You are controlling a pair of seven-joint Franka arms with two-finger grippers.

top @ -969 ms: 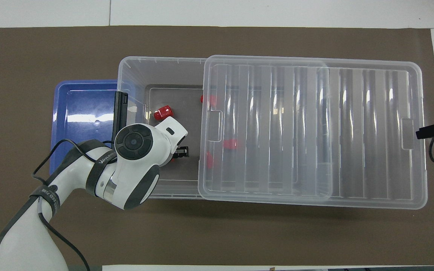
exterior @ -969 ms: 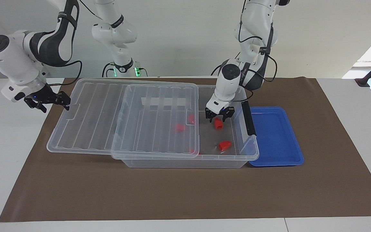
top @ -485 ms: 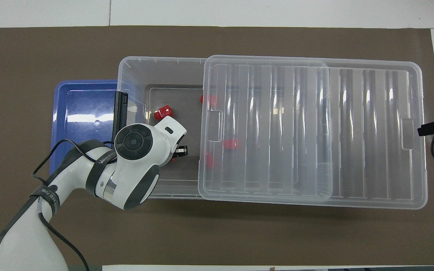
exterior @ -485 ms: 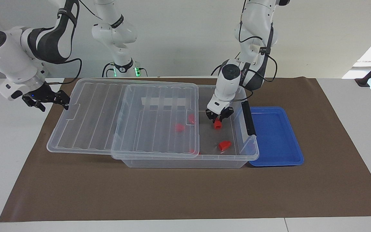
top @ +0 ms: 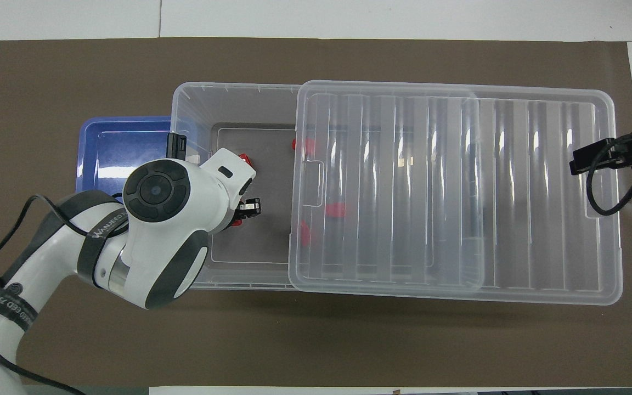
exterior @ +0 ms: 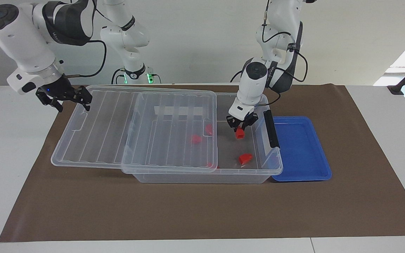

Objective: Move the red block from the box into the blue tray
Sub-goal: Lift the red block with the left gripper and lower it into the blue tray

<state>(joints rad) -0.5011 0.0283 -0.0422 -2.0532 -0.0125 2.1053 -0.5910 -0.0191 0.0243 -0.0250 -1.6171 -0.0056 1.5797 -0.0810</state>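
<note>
Two white robot arms work at a counter point(exterior: 371, 116) covered by a brown mat point(exterior: 202, 207). In the middle of the mat sits the box point(exterior: 202, 175), a large clear plastic bin. Its ribbed clear lid point(exterior: 135, 130) is slid toward the right arm's end, leaving the part at the left arm's end uncovered.

The left gripper point(exterior: 240, 127) reaches down into that uncovered part of the box, its fingers closed on the sides of the red block point(exterior: 239, 133), which hangs below the fingertips well above the box floor. In the overhead view the left arm's wrist hides most of the block. Farther from the robots than this gripper, another small red piece point(exterior: 245, 158) lies on the box floor. More red pieces point(exterior: 196, 139) show through the lid, beside the gripper toward the right arm's end.

The blue tray point(exterior: 301, 147) lies just beside the box at the left arm's end, close to the left gripper, past the box's black latch handle point(exterior: 271, 128).

The right gripper point(exterior: 65, 96) hovers with its fingers spread over the lid's edge at the right arm's end, well apart from the left gripper.
</note>
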